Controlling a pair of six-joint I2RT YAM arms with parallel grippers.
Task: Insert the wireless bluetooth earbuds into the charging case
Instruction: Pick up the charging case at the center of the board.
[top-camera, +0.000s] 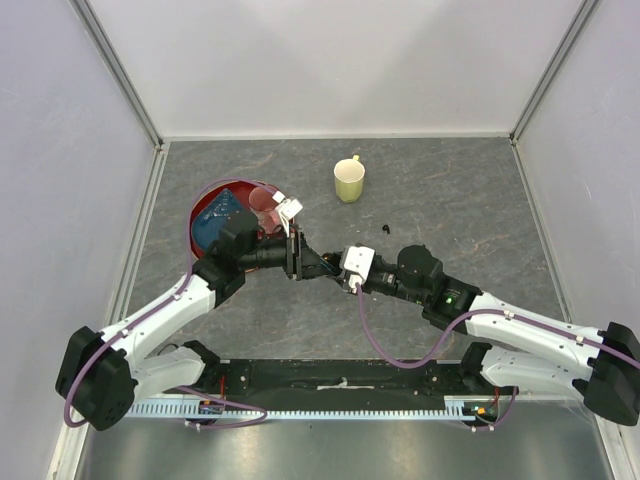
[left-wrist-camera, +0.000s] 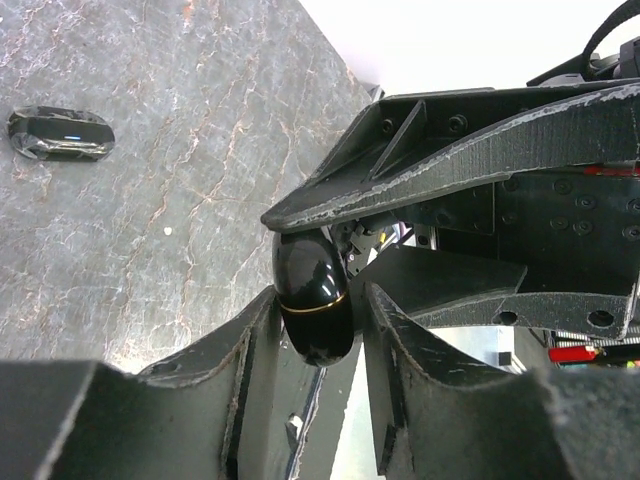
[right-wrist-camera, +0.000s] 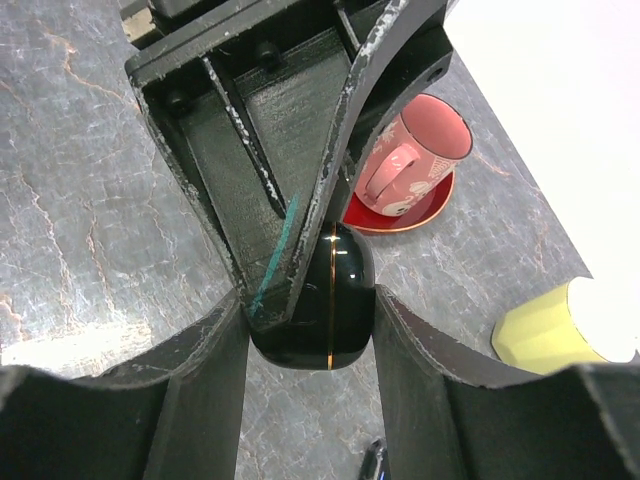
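Mid-table, the two arms are meeting nose to nose around one case (left-wrist-camera: 312, 300). The left fingers (left-wrist-camera: 250, 345) are still open around its flanks, and the right fingers (right-wrist-camera: 215, 365) are clamping it, coming in from the opposite side. It seems to be hanging clear of the table (top-camera: 480, 200) between them. Its gold seam is showing unbroken, so the lid is probably sitting shut. In the right wrist view that seam is running straight away from the camera, one half lying against each right finger. The earbuds (top-camera: 385, 229) are lying as tiny dark specks just beyond the right wrist, toward the yellow mug (top-camera: 349, 181), so the right arm is sitting nearer them. With both pairs soon occupied, I judge one is going to have to let go first.
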